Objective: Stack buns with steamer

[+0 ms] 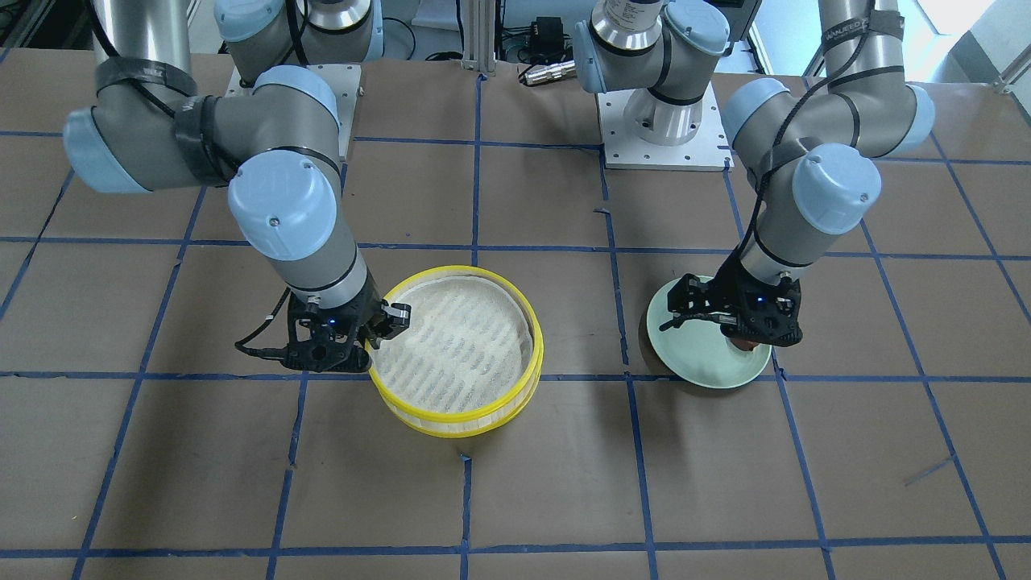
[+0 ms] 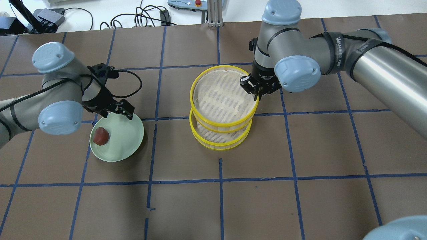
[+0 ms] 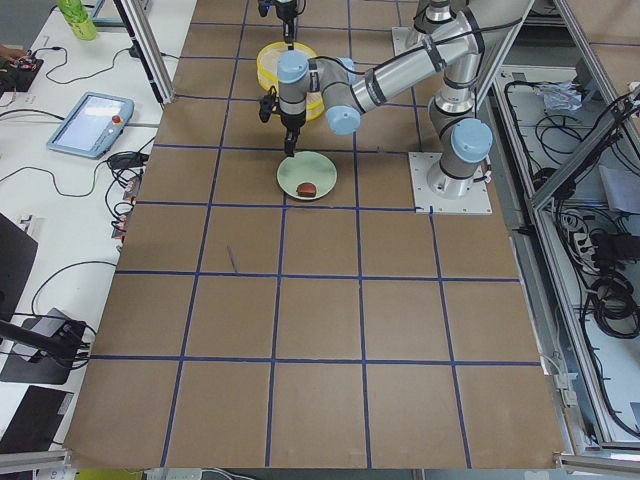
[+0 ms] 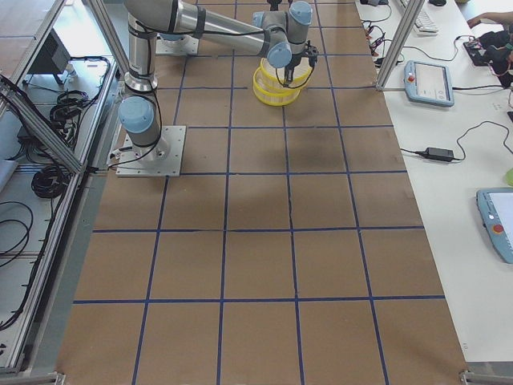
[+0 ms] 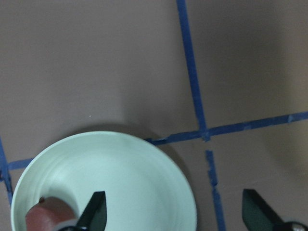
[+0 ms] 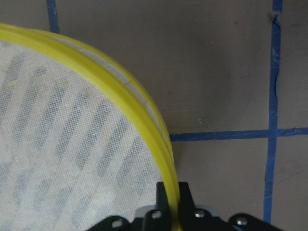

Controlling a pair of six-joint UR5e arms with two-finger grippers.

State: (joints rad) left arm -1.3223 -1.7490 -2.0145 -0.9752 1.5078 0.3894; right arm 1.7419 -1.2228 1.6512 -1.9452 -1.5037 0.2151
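A yellow-rimmed steamer tier (image 2: 223, 95) sits over a second tier (image 2: 218, 140), slightly offset; I cannot tell whether it rests on it. My right gripper (image 2: 258, 90) is shut on the upper tier's rim (image 6: 163, 159), one finger on each side of the rim. The dark reddish-brown bun (image 2: 101, 136) lies on the pale green plate (image 2: 126, 140). My left gripper (image 2: 121, 108) is open and empty above the plate's far edge, beside the bun (image 5: 41, 219). The white bun is hidden.
The table is brown board with blue tape grid lines (image 2: 220, 180). The two arm bases (image 1: 664, 121) stand at the robot's side. Cables and a teach pendant (image 3: 90, 123) lie beyond the table's edge.
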